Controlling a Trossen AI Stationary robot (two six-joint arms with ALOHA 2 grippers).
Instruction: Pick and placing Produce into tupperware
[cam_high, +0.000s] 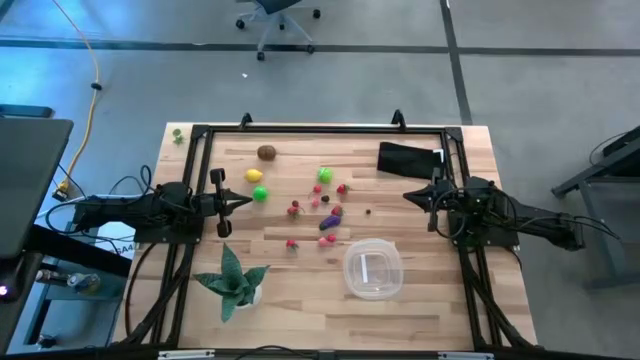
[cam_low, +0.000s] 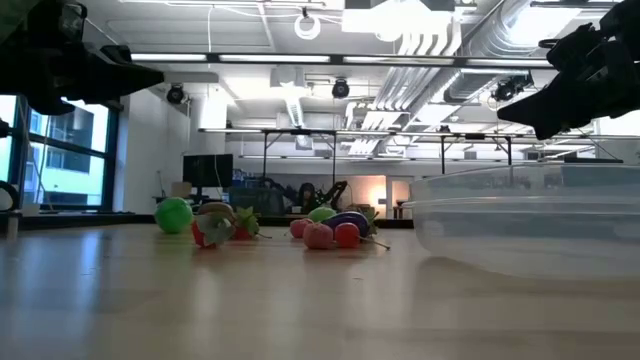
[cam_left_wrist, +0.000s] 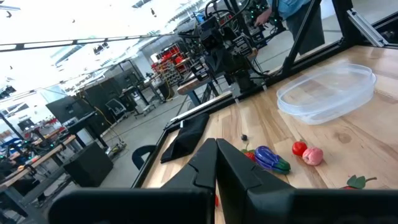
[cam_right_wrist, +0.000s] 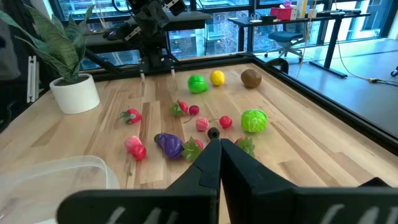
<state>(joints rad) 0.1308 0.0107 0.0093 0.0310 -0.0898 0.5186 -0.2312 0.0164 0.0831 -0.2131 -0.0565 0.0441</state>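
The produce lies scattered mid-table: a brown piece (cam_high: 267, 152), a yellow one (cam_high: 254, 175), a bright green ball (cam_high: 260, 193), a leafy green piece (cam_high: 325, 174), a purple one (cam_high: 331, 221) and several tiny red and pink ones (cam_high: 294, 209). The clear tupperware (cam_high: 372, 270) sits on the table nearer the near edge, with nothing in it. My left gripper (cam_high: 240, 203) is shut and hangs above the table left of the produce, by the green ball. My right gripper (cam_high: 408, 196) is shut and hangs right of the produce. In the right wrist view the purple piece (cam_right_wrist: 168, 144) lies just beyond the shut fingers (cam_right_wrist: 208, 163).
A potted spiky-leaved plant (cam_high: 235, 282) stands at the near left. A black pouch (cam_high: 408, 158) lies at the far right. A black frame (cam_high: 320, 129) runs along the table's edges. Bare wood shows between the tupperware and the plant.
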